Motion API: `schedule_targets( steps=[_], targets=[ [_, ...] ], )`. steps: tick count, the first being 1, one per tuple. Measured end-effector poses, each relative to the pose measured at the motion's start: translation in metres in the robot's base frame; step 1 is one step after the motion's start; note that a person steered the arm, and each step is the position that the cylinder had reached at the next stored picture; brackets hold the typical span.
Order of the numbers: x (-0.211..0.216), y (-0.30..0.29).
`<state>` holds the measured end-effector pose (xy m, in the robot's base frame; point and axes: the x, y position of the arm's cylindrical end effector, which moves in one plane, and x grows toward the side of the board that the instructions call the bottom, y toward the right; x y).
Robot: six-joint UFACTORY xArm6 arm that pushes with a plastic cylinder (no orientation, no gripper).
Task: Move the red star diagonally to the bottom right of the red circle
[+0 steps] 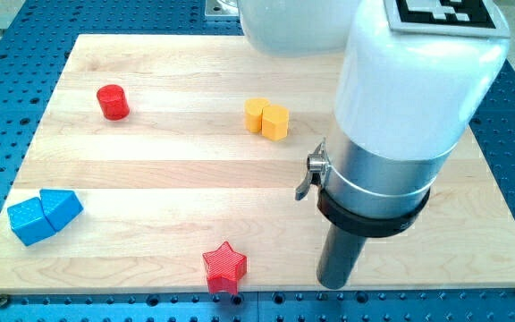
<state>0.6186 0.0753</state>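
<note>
Nearby, yellow block (266,119), blue blocks (43,216), apart from red star (224,265)

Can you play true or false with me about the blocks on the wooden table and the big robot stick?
1. The red star sits near the view's bottom edge of the board. True.
2. The red circle is right next to the red star. False: it is far off, toward the view's top left.
3. My tip is touching the red star. False: it stands apart, to the star's right in the view.
4. The two yellow blocks sit touching each other. True.
5. The blue blocks are at the view's right. False: they are at the view's left edge.
</note>
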Motion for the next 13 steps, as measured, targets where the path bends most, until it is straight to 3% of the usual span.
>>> schedule_targets(
  steps=[3,4,6,9,11,12,13],
  targets=[
    [-0.008,-0.062],
    [-0.036,-0.096],
    [-0.017,-0.003],
    [-0.001,-0.029],
    [0.000,-0.128],
    [-0.056,-0.200],
    [-0.086,-0.225]
  ],
)
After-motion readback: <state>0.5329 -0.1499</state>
